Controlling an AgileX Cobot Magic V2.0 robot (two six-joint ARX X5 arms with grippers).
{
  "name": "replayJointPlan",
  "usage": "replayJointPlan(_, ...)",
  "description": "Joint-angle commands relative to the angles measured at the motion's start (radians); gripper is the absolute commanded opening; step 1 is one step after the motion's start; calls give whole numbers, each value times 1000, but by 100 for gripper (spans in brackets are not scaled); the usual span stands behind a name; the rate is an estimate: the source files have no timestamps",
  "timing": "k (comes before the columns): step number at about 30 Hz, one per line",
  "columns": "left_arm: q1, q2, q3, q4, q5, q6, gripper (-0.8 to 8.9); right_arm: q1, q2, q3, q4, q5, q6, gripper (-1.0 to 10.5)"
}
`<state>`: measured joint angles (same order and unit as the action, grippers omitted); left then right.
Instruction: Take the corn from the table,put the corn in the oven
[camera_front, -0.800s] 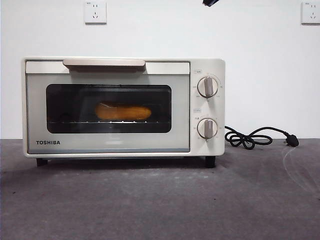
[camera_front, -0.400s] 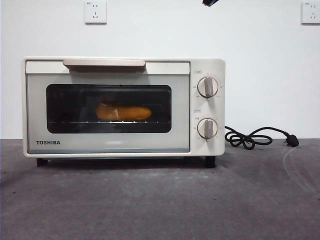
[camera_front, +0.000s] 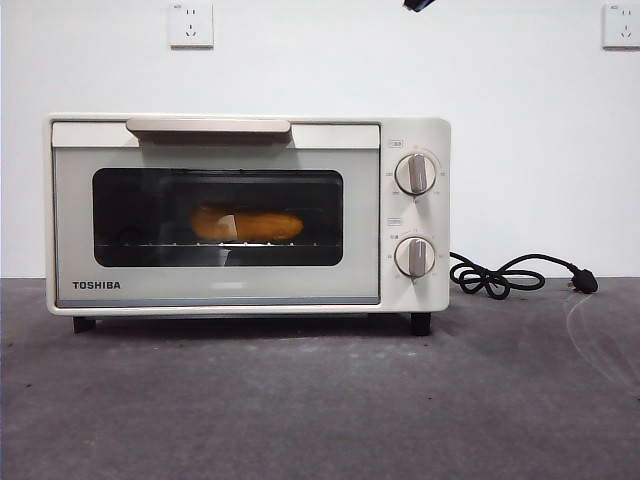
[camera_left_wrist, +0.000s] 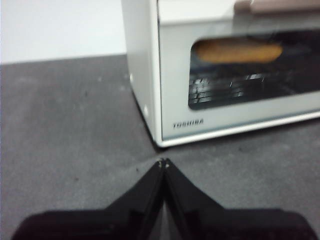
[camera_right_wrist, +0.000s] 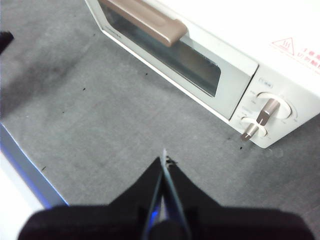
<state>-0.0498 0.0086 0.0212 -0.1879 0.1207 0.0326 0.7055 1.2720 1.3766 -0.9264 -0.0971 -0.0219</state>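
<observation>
Front view shows us the corn (camera_front: 246, 224) inside the shut oven (camera_front: 415, 290); both grippers, left gripper (camera_left_wrist: 163, 162) and right gripper (camera_right_wrist: 164, 159), are closed and empty, so we judge nothing remains.

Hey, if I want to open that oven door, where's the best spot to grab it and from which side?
Probably the bar handle along the top of the oven door. It is a long horizontal bar standing proud of the door, so come from the front with one jaw above and one below, near its middle. The corn already lies on the rack inside.

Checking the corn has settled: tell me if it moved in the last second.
No. The corn lies at the same spot behind the oven window, on the rack.
</observation>
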Motion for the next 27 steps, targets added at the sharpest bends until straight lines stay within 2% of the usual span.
replayJointPlan(1,6,-2,-8,8,-1,-9,-4,1,0,2,6,5,8,-12)
replayJointPlan(27,6,42,-6,13,-16,-3,-4,0,0,2,6,27,8,-11)
